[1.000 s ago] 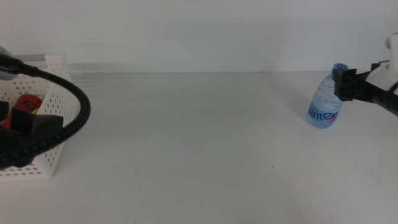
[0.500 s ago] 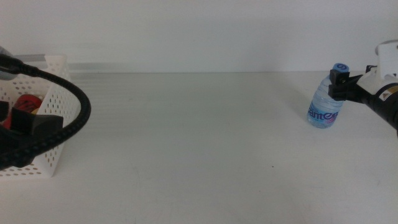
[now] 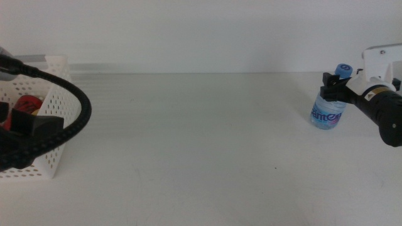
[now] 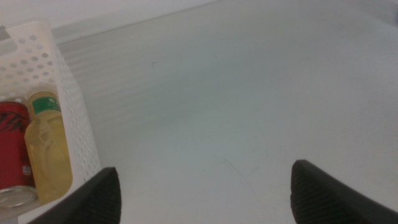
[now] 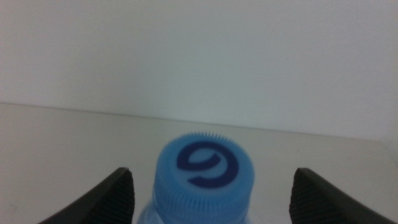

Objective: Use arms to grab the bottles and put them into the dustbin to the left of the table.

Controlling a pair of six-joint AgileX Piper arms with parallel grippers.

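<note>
One water bottle (image 3: 328, 107) is standing upright on the white worktop (image 3: 201, 138), far to the right side, blue cap (image 5: 204, 165) up. One red cola can (image 4: 13, 149) and one yellow tea bottle (image 4: 47, 146) are lying side by side, touching, inside the white perforated dustbin (image 3: 55, 94) at the left edge. Count: three drinks, two binned, one out.

Right tool (image 3: 334, 86) is sitting at the water bottle's neck, jaws spread wide and straddling the cap with a gap on each side, not gripping.

Left tool (image 4: 202, 193) is hanging beside the dustbin over bare worktop, jaws open wide, holding nothing.

Worktop is plain, flat, white; a pale blank wall is running behind it.
</note>
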